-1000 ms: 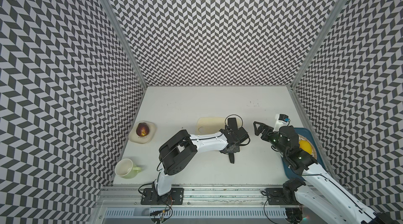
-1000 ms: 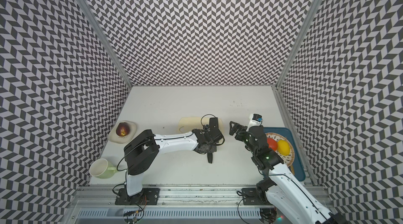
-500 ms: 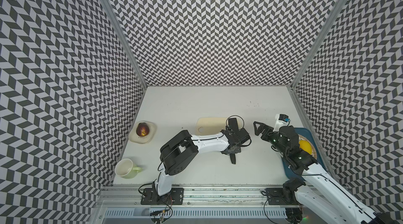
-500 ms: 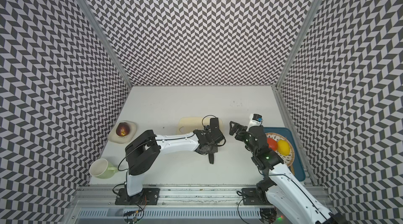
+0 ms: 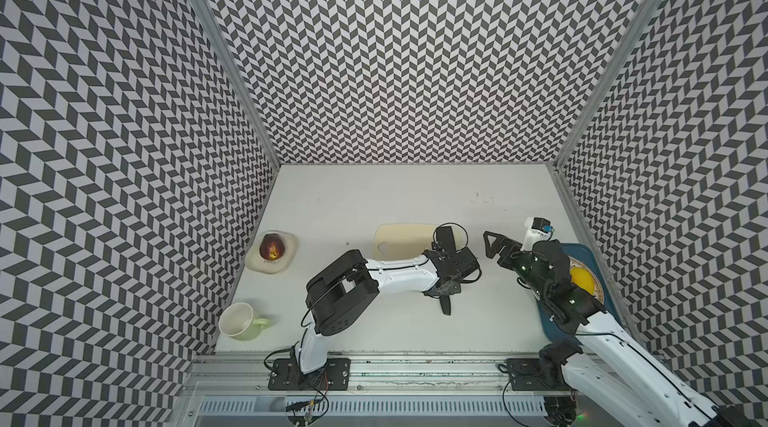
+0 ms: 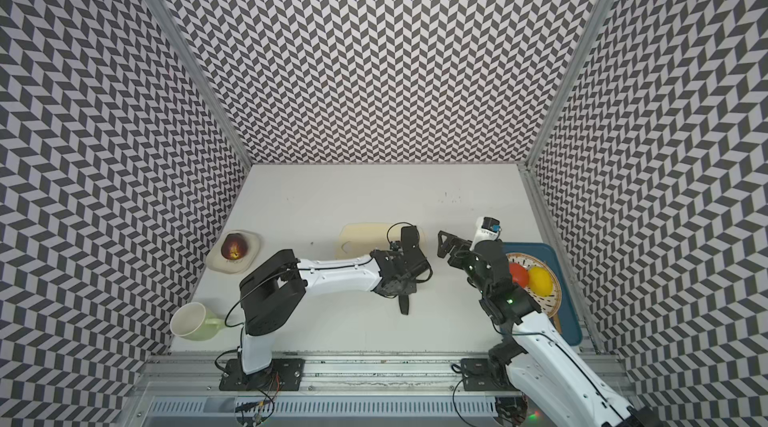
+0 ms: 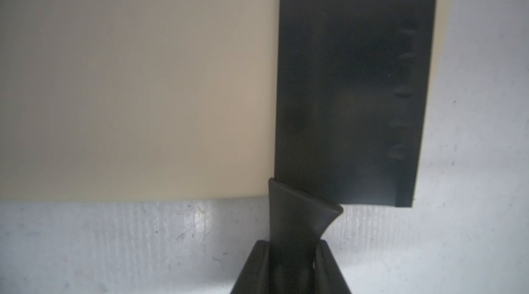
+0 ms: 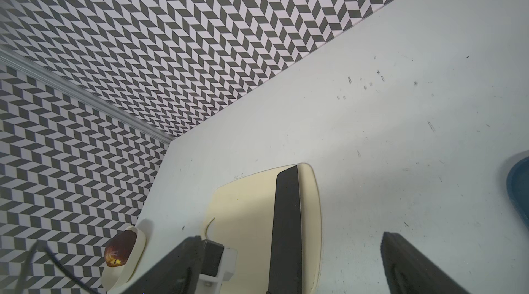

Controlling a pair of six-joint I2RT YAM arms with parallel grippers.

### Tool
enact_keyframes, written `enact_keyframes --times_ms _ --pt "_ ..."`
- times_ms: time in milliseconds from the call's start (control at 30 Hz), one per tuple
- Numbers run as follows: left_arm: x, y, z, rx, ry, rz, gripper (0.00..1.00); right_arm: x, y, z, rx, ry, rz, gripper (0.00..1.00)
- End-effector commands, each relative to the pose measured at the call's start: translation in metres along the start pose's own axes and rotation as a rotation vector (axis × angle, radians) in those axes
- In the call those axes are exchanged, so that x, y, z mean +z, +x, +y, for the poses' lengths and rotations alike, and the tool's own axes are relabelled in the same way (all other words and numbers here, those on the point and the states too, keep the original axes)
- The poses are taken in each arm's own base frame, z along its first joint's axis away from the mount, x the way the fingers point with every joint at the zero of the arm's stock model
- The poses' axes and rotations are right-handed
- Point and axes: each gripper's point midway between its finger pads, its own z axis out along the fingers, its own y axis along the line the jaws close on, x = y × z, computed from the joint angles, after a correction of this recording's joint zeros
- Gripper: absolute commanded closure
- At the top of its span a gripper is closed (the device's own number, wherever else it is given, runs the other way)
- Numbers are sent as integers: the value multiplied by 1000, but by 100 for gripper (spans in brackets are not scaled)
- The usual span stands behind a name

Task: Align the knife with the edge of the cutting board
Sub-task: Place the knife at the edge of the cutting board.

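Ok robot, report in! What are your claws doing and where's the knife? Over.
Left gripper shut on knife handle. Right gripper open, empty, off to the side. Blade lies along short edge of cutting board. Nothing blocking. Over.

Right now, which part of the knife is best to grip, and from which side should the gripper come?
Grip the knife by its slim handle, which sticks out past the near long edge of the cutting board over the table; come from that side. Its broad blade lies flat on the board, leaving nothing to pinch. The left gripper is shut on the handle.
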Motion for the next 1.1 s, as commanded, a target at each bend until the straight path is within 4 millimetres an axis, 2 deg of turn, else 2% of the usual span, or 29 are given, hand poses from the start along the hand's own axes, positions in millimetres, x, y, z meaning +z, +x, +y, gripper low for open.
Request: enact_keyframes --times_ms 0,400,500,567,833,1000,1067 --pt "-1 -7 -13 -7 21 -33 78 -4 -12 6 8 -20 -44 0" --pt "10 -3 -14 0 1 -11 75 -4 -12 6 7 -19 -43 0" --pt "9 -3 -14 -5 1 -13 70 -4 -12 6 7 -20 -44 0" --pt "6 -5 -13 -8 1 -21 73 -4 -12 6 7 -19 -45 0" --pt "1 -7 -4 -44 -15 -39 74 -4 -12 6 8 -18 -43 0" --pt "2 -7 -7 -47 -8 -33 69 -4 -12 6 9 -20 -45 0" --pt "1 -7 -9 -48 -2 -35 54 -4 -12 6 8 -19 -44 0"
